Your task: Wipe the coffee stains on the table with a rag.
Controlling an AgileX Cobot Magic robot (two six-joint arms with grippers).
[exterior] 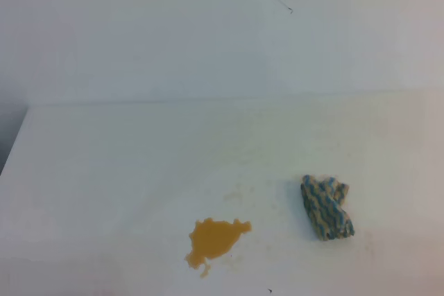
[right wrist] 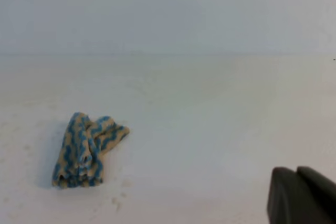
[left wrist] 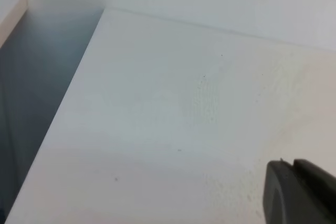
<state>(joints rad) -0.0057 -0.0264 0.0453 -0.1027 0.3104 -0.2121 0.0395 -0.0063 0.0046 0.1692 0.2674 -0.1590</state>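
An orange-brown coffee stain with ragged edges lies on the white table near the front middle. A faint tan smear sits just above it. The rag, lumpy with a blue and beige zigzag pattern, lies on the table to the right of the stain; it also shows in the right wrist view at lower left. No gripper shows in the exterior high view. Only a dark finger tip shows in the left wrist view and one in the right wrist view, both at the lower right, touching nothing.
The pale blue-grey wall rises behind the table. The table's left edge drops off to a dark gap in the left wrist view.
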